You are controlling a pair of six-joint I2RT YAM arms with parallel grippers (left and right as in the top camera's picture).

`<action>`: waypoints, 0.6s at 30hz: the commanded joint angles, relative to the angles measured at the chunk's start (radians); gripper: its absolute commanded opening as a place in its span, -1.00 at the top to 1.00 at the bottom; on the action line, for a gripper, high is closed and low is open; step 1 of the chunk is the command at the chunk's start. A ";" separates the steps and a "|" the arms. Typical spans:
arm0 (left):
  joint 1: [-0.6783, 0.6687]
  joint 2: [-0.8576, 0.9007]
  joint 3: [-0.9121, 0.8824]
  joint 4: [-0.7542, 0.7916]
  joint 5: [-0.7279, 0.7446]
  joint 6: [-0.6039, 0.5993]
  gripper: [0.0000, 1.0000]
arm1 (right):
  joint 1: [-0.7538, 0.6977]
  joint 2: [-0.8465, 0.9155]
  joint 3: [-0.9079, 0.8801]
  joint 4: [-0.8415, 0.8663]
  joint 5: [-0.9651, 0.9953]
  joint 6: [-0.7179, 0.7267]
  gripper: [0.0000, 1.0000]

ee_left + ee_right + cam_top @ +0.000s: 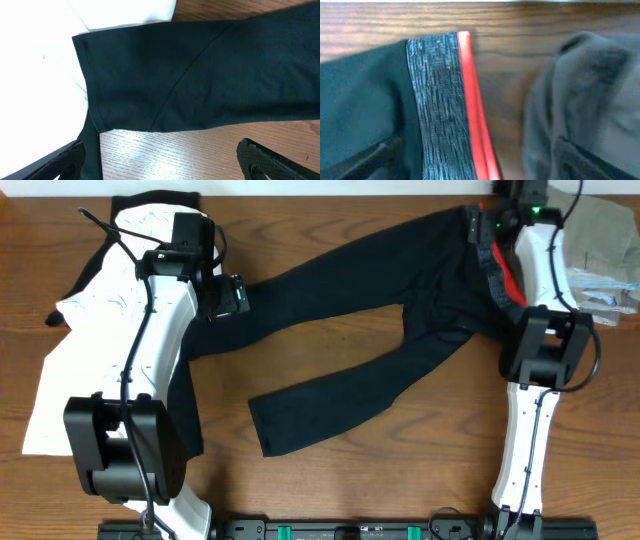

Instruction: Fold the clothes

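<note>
Black pants (400,310) lie spread on the wooden table, both legs pointing left and the waist at the upper right. The waistband (440,100) is grey with a red edge (472,100). My left gripper (237,296) is open over the hem of the upper leg (130,85); its fingers (160,165) are high above the table, with bare wood beside the leg's long lower edge showing between them. My right gripper (490,225) is open at the waistband, and its fingers (475,162) sit on either side of the band, holding nothing.
A white shirt (70,370) lies at the left under my left arm, with a black garment (150,202) behind it. A grey garment (605,230) and light blue cloth (605,285) lie at the far right; the grey garment also shows in the right wrist view (585,90).
</note>
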 commanded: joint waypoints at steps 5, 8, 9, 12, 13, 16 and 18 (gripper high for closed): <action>-0.014 -0.116 0.019 -0.087 -0.011 -0.010 -0.96 | 0.003 -0.280 0.101 -0.208 -0.091 0.010 -0.99; -0.028 -0.197 0.019 -0.169 -0.010 -0.045 -0.96 | 0.003 -0.389 0.101 -0.355 -0.131 0.009 -0.98; -0.035 -0.221 0.019 -0.198 -0.003 -0.059 -0.96 | 0.003 -0.427 0.101 -0.413 -0.136 0.005 -0.98; -0.084 -0.299 0.009 -0.294 0.000 -0.119 -0.96 | 0.004 -0.539 0.101 -0.608 -0.135 0.006 -0.98; -0.101 -0.312 0.002 -0.311 0.000 -0.135 -0.96 | 0.004 -0.559 0.101 -0.657 -0.133 0.006 -0.99; -0.163 -0.343 -0.044 -0.343 0.000 -0.182 -0.96 | 0.001 -0.602 0.101 -0.803 -0.131 0.006 -0.98; -0.210 -0.359 -0.099 -0.340 0.000 -0.206 -0.96 | 0.000 -0.613 0.101 -0.883 -0.130 0.006 -0.98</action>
